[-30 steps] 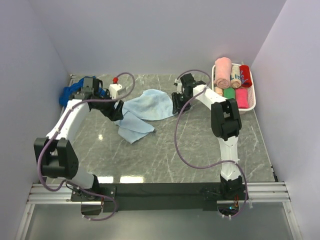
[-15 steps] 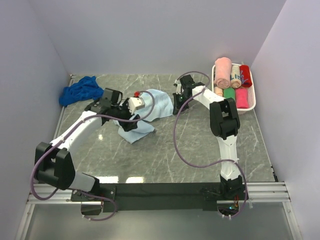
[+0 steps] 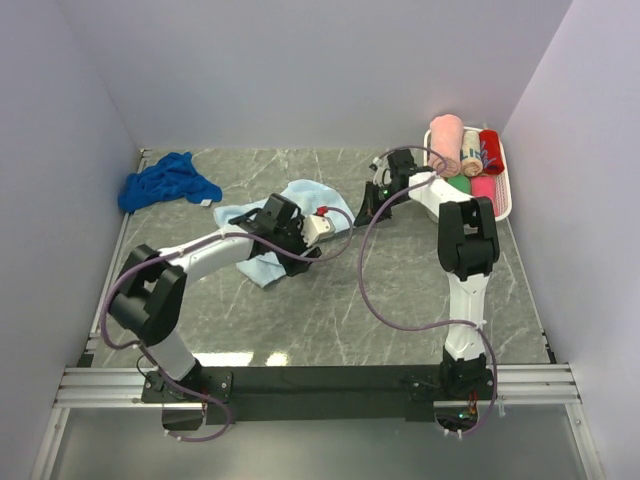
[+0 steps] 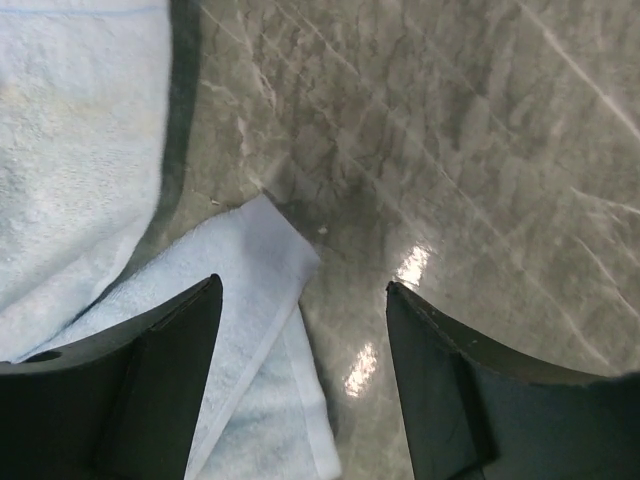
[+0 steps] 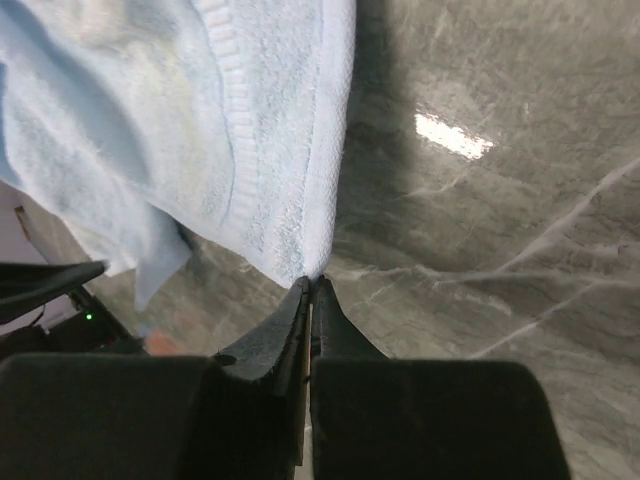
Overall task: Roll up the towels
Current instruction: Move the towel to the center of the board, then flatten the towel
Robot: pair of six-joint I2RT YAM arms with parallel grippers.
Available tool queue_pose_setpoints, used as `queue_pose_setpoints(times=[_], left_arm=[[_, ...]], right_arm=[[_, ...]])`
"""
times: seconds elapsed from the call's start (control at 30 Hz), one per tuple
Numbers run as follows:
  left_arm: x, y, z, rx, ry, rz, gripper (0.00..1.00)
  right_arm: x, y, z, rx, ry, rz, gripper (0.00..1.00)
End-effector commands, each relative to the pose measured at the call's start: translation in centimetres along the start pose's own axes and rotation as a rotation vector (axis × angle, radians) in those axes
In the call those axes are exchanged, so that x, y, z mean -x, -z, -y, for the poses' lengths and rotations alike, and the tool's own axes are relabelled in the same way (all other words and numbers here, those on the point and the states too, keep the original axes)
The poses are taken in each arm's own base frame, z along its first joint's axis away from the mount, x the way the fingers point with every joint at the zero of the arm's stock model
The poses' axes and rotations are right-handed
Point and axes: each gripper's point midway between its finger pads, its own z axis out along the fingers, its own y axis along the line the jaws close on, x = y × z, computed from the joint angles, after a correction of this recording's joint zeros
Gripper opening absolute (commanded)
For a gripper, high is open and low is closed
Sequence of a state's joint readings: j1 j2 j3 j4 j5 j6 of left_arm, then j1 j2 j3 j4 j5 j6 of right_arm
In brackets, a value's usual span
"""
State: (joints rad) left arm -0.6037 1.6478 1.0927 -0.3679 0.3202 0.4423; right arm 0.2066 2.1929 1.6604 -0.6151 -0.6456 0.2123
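Note:
The pale sky blue towel lies crumpled mid-table. My right gripper is at its right edge; in the right wrist view the gripper is shut, pinching a corner of that towel, which hangs lifted off the marble. My left gripper hovers over the towel's near part; its jaws stand open with nothing gripped, over a folded corner of the towel and bare marble. The deep royal blue towel sits bunched at the back left, apart from both grippers.
A white basket at the back right holds rolled pink, green and red towels. Purple cables loop from both arms over the table. Walls close in the left, back and right sides.
My left arm swung right, from beside the royal blue towel to above the pale towel's near edge. My right gripper shut on the pale towel's corner.

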Motion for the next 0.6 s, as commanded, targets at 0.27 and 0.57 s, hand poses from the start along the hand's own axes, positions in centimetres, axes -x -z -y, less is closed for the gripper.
queue_pose_setpoints(times=[0.27, 0.57], left_arm=[[1.9, -1.6, -3.9, 0.159, 0.025, -0.013, 0.14], [3.5, 11.7, -6.7, 0.096, 0.167, 0.172, 0.01]], right_arm=[[2.2, 3.7, -1.6, 0.070, 0.015, 0.092, 0.00], [7.3, 14.4, 1.1, 0.052, -0.007, 0.343, 0.00]])
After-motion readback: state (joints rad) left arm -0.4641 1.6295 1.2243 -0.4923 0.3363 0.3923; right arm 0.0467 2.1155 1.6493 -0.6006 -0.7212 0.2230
